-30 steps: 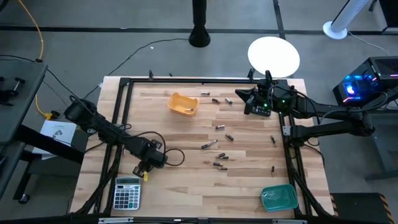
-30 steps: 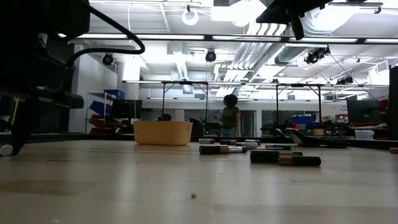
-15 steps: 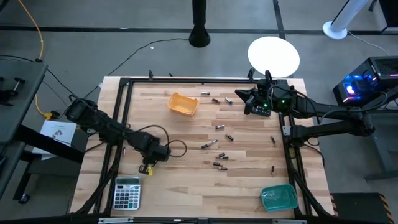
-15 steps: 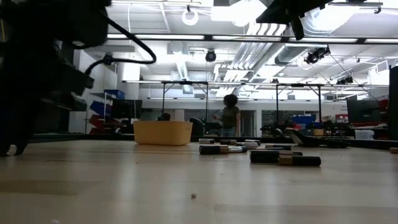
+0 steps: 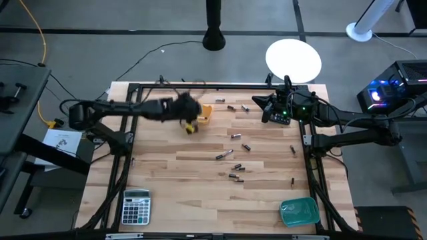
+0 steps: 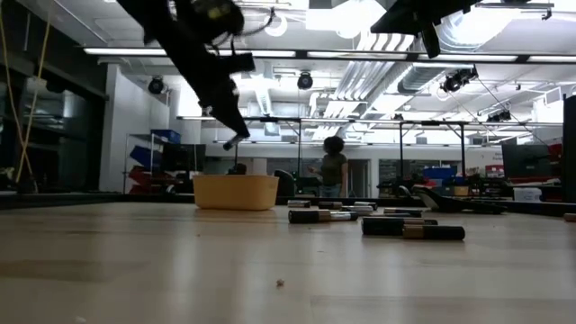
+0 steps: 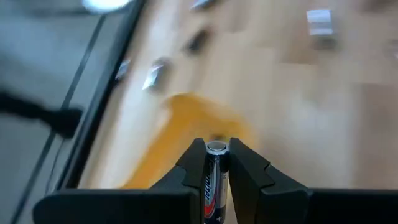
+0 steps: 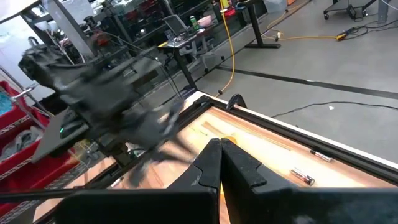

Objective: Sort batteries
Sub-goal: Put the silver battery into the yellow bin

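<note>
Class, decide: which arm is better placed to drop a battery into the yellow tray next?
Left. Its claw grips a battery right by the yellow tray; the right claw waits, shut and empty, farther off.

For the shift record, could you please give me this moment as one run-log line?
left gripper: shut on battery, above yellow tray | right gripper: shut, idle over back right of table | loose batteries on table

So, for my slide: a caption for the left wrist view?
Left gripper holding a battery above the yellow tray.
</note>
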You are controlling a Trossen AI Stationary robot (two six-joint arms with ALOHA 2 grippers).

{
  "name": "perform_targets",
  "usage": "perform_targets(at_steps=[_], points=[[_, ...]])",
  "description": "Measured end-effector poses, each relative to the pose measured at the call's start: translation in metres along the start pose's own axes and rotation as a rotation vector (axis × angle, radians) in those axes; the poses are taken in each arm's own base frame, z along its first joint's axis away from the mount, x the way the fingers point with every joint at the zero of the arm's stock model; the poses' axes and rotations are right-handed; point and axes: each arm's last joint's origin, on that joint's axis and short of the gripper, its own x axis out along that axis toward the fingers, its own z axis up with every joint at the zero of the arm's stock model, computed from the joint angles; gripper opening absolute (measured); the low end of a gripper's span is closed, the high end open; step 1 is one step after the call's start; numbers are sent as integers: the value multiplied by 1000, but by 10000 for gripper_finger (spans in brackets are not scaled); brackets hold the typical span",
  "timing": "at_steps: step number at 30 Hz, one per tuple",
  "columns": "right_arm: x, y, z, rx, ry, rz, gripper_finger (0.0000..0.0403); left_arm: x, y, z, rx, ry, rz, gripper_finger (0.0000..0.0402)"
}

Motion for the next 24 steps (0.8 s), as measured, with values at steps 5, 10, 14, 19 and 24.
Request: perform_targets(at_steps=[5,10,14,19,24], points=[[0,0,0,17,0,0,0,15,41,-14,-250,48,8,76],[0,0,0,16,0,0,0,12,47,-21,-310,90,-44,165],[0,0,0,12,1,0,0,1,43,-29,-426,191,-101,215],[0,0,0,-6,2,-2,0,-29,21,-49,-642,528,-121,232],[0,-1,-1,-15,5,-8,0,-50,-20,-69,-765,803,-10,219]])
